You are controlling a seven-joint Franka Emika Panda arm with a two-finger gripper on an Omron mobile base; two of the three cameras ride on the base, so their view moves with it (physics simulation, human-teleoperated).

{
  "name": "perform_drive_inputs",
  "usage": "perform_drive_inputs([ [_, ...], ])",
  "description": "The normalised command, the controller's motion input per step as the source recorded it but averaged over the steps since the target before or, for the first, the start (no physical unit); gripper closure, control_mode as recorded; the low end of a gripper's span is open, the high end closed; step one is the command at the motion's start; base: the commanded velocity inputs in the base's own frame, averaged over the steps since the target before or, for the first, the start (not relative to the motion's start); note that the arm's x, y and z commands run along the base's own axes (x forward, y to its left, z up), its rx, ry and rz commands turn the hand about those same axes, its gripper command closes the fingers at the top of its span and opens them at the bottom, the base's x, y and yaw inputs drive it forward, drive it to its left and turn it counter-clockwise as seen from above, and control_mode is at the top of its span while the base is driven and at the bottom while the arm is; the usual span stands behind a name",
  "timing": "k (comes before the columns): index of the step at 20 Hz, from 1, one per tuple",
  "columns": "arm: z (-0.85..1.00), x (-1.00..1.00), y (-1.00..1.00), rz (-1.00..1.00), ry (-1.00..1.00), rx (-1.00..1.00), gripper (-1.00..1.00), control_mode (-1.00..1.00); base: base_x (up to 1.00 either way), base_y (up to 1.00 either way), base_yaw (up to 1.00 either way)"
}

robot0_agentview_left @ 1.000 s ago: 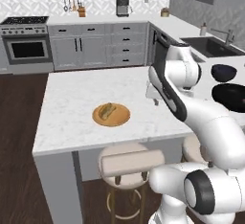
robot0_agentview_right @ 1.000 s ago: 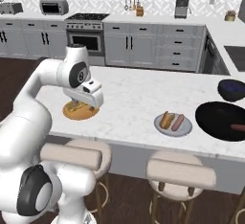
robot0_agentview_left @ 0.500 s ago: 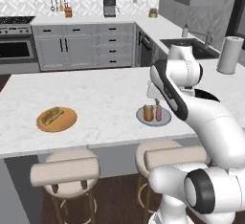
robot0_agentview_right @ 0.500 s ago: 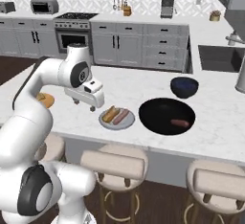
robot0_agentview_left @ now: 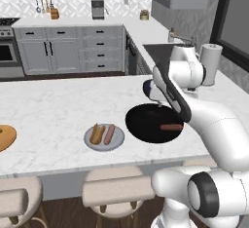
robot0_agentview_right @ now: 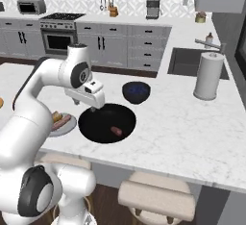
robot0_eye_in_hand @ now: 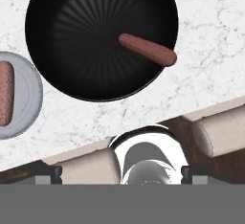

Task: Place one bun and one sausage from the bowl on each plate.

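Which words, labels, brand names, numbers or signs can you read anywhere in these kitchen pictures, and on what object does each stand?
None: no readable text stands anywhere.
The black bowl, the sausage in it and the grey plate are plain.
The coffee maker and toaster oven show no legible marks.

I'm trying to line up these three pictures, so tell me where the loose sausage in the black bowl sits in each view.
Left base view: sausage at the right side of the black bowl.
Right base view: sausage right of the bowl's centre, toward its near rim.
Hand view: sausage at the bowl's right edge.
Shared landmark: grey plate beside the bowl.
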Motion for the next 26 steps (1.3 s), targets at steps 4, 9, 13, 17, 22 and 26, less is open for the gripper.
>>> perform_drive_inputs([
  [4,-0.15,0.57,-0.98,0.06,0.04,0.05,-1.00,-1.00,0.00,0.00,0.00],
  [9,-0.71,0.78,-0.42,0.11,0.10,-0.07,-1.00,-1.00,0.00,0.00,0.00],
  [13,-0.67,0.50,0.01,0.16,0.02,-0.21,-1.00,-1.00,0.00,0.00,0.00],
  [17,-0.54,0.07,0.00,0.19,0.00,-0.14,-1.00,-1.00,0.00,0.00,0.00],
  [22,-0.60,-0.02,0.00,0.19,0.00,-0.01,-1.00,-1.00,0.00,0.00,0.00],
  [26,-0.60,0.13,0.00,0.19,0.00,0.00,-1.00,-1.00,0.00,0.00,0.00],
])
